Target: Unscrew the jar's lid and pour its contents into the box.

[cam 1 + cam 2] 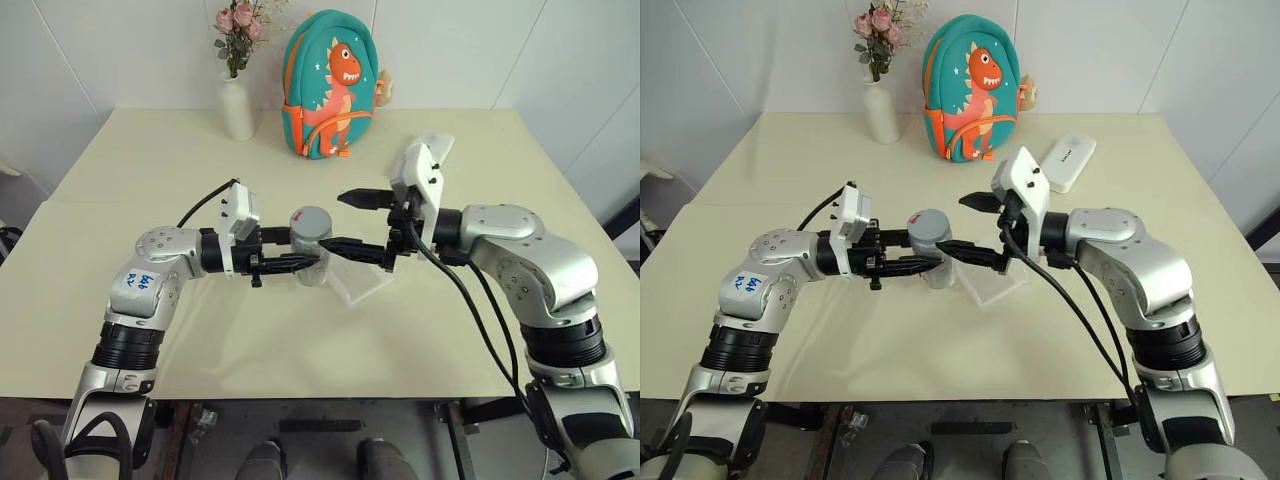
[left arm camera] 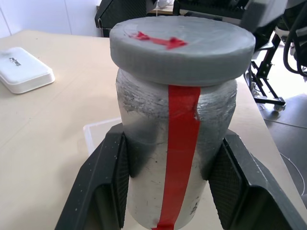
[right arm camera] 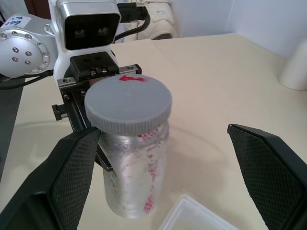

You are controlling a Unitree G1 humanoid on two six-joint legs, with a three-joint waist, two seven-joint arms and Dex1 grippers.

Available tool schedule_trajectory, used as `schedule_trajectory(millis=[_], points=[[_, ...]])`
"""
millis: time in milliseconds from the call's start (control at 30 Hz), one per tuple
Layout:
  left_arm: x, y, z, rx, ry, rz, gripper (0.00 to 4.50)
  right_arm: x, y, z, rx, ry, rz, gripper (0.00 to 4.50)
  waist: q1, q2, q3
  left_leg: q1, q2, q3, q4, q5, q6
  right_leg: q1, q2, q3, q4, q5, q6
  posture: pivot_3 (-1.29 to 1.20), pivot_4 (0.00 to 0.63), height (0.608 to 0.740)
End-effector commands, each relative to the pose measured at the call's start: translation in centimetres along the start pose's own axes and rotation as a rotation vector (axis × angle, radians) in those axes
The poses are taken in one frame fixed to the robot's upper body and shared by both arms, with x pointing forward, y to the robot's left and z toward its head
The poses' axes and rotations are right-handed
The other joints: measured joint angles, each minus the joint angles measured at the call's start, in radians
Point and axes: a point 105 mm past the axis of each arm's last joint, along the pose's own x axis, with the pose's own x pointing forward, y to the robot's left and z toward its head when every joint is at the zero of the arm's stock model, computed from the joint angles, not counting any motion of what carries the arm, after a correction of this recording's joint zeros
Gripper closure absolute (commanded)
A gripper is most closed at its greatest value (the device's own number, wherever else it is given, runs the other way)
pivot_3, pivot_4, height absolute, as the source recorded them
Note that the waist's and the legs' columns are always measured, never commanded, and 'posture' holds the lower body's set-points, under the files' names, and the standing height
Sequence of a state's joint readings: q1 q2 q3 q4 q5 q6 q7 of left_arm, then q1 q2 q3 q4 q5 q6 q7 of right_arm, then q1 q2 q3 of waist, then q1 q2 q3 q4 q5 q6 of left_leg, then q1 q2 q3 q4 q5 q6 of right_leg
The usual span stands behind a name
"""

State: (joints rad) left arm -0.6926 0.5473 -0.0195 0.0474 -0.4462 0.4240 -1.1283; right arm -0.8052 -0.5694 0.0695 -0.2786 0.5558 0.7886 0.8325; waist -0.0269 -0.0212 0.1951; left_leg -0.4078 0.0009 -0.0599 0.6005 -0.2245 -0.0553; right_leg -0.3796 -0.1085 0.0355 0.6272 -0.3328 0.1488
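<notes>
Jar [image 1: 312, 262] is clamped in our left gripper [image 1: 300, 262]; its smooth wall looks slippery. We take the ribbed lid [image 3: 128, 104] with our wide-apart right gripper [image 1: 345, 222].

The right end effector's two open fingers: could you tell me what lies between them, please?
Nothing yet: the lid of the jar sits just beyond their tips, untouched, as the right wrist view shows; the left end effector clamps the jar.

Jar [image 2: 148, 143]: silvery-grey, scuffed, red tape stripe down the side. Lid [image 3: 128, 104]: plain light grey, small red mark on top. Box [image 1: 362, 283]: clear plastic. Both hands, left [image 1: 300, 262] and right [image 1: 345, 222]: black fingers, crosshatch-textured pads. Table [image 1: 300, 340]: pale cream. Backpack [image 1: 331, 85]: teal, orange dinosaur and trim. Vase [image 1: 237, 108]: white, pink flowers. Case [image 1: 1070, 162]: white.
</notes>
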Motion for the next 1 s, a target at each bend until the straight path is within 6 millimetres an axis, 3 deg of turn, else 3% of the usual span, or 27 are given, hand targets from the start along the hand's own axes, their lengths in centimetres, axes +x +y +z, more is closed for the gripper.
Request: schedule_trajectory(millis=[33, 300, 467, 667, 1000], points=[[0.2, -0.4, 1.2, 0.057, -0.024, -0.027, 2.62, -0.9, 1.0, 1.6, -0.043, -0.041, 0.028, 0.04, -0.001, 0.000, 0.000, 0.000, 0.000, 0.000, 0.000, 0.000, 0.000, 0.000, 0.000, 0.000, 0.000, 0.000, 0.000, 0.00, 0.150, 0.740], [0.1, -0.4, 1.1, 0.059, -0.022, -0.026, 2.62, -1.7, 1.7, 1.2, -0.071, 0.010, 0.058, 0.04, 0.001, 0.000, 0.000, 0.000, 0.000, 0.000, 0.001, 0.000, 0.000, 0.000, 0.000, 0.000, 0.000, 0.000, 0.000, 0.00, 0.150, 0.740], [0.2, -0.4, 1.1, 0.059, -0.023, -0.027, 2.62, -2.1, 0.9, 2.1, -0.087, -0.009, 0.027, 0.04, -0.002, 0.000, 0.000, 0.000, 0.000, 0.000, 0.001, 0.000, 0.000, 0.000, 0.000, 0.000, 0.000, 0.000, 0.000, 0.00, 0.150, 0.740], [0.4, -0.2, 1.0, 0.059, -0.027, -0.034, 2.62, -0.4, 0.7, 4.5, -0.060, -0.137, 0.017, 0.04, -0.001, 0.000, 0.000, 0.000, 0.000, 0.000, 0.001, 0.000, 0.000, 0.000, 0.000, 0.000, 0.000, 0.000, 0.000, 0.00, 0.150, 0.740], [0.9, 0.1, 1.2, 0.067, -0.039, -0.040, 2.62, 2.8, 1.6, 4.3, -0.008, -0.190, 0.080, 0.04, -0.002, 0.000, 0.000, 0.000, 0.000, 0.000, 0.001, 0.000, 0.000, 0.000, 0.000, 0.000, 0.000, 0.000, 0.000, 0.00, 0.150, 0.740]])
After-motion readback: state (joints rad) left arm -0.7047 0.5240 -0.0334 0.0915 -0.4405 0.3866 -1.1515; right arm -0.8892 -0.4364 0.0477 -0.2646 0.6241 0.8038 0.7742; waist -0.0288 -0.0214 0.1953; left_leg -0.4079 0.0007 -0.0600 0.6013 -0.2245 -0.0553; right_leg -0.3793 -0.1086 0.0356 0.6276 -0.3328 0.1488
